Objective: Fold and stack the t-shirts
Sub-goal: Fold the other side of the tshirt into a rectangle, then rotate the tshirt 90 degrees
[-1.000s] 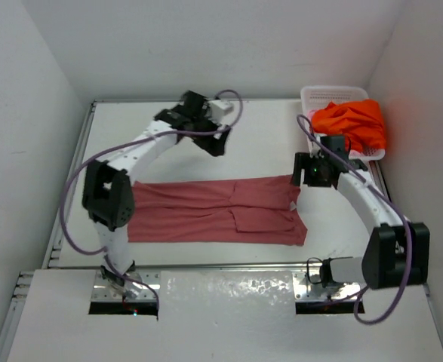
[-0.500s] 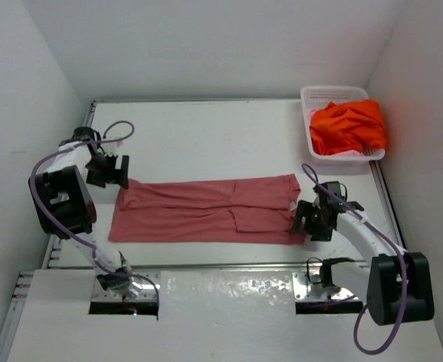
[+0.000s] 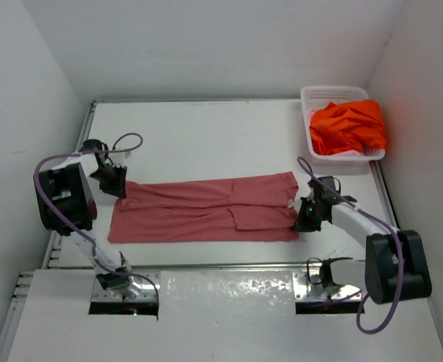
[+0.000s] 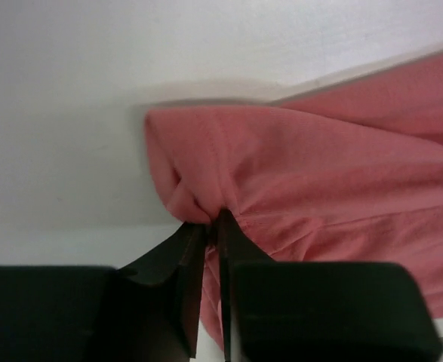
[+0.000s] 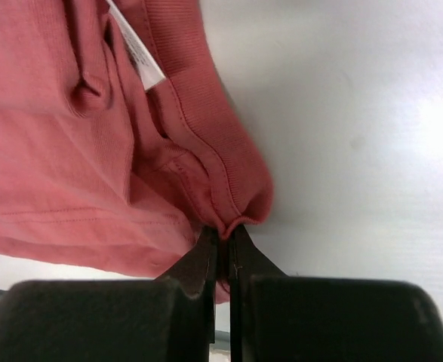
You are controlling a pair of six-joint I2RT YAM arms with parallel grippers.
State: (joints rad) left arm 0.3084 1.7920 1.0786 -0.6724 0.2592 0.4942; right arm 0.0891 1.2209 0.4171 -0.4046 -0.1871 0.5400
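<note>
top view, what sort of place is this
Likely a robot test booth: white walls box in the table, two arms are bolted at its edge, a red shirt lies spread out.

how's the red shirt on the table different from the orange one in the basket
The rose-red shirt lies flat in a long band on the table; the orange shirt is bunched in a heap in the white basket. The rose-red shirt is pinched at its ends by the left pincer and right pincer; no pincer touches the orange shirt. Both are plain soft cloth.
</note>
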